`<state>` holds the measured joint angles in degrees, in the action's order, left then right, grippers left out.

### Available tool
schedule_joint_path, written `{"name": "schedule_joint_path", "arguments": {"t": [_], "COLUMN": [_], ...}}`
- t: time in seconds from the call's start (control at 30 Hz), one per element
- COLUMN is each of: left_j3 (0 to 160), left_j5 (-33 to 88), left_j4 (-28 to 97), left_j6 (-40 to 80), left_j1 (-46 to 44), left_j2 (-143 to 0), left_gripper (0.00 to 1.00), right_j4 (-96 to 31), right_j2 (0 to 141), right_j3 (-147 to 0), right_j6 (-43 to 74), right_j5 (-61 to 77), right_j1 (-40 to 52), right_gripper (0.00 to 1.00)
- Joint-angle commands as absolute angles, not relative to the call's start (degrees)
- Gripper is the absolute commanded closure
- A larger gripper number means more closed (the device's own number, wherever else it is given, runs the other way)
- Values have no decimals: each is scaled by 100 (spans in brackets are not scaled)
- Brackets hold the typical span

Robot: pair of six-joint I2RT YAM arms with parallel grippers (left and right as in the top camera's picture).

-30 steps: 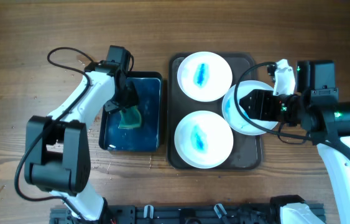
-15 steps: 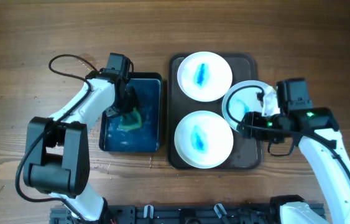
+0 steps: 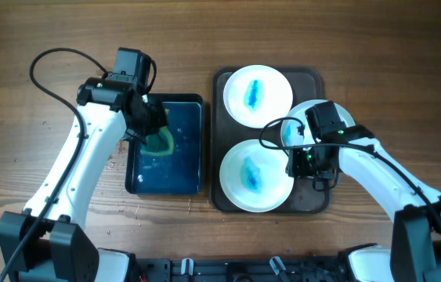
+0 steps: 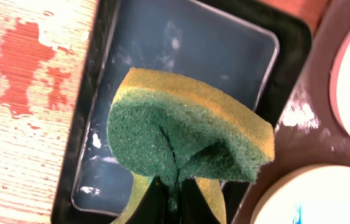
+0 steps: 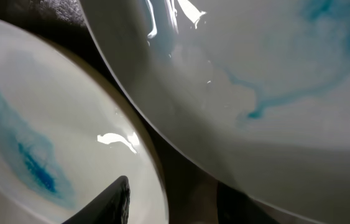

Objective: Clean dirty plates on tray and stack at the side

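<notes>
Left of the tray (image 3: 311,200), the left end effector (image 4: 171,202) grasps a folded sponge (image 4: 181,137) over the basin (image 3: 187,168); at the tray's right edge, the right end effector (image 3: 305,160) is closing on a plate (image 5: 255,74).

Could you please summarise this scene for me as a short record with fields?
Left gripper: shut on sponge, over blue basin
Right gripper: by third plate, grip unclear
Tray: also holds far plate and near plate
Plate state: all three smeared blue
</notes>
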<state>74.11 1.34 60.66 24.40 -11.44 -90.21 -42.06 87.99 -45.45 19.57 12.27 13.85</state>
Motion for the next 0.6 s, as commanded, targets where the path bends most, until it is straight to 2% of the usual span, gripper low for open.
{"name": "schedule_joint_path", "arguments": {"t": [0.0,0.27,0.37,0.57], "left_j3": [7472,7470,7467,7319], "left_j5": [930,1378,1435,1393], "left_j4": [6075,5957,5627,4228], "left_j6": [2027,1988,2043,3002], "left_j1": [-1179,-1339,-1811,-3129], "left_j2": [-8989,-8991,-9002,-9771], "left_gripper": [96,96,96,96], "right_j4": [-3953,-2792,-2714,-2716], "right_j2": [9004,9054,9054,9054], "right_j3": [-4491,-3802,-3802,-3802], "right_j6": [2060,2443,2716,2696], "right_j5": [1234,1466,1179,1160], "right_j1": [1400,1409,1409,1409], "right_gripper": [58,94,96,96]}}
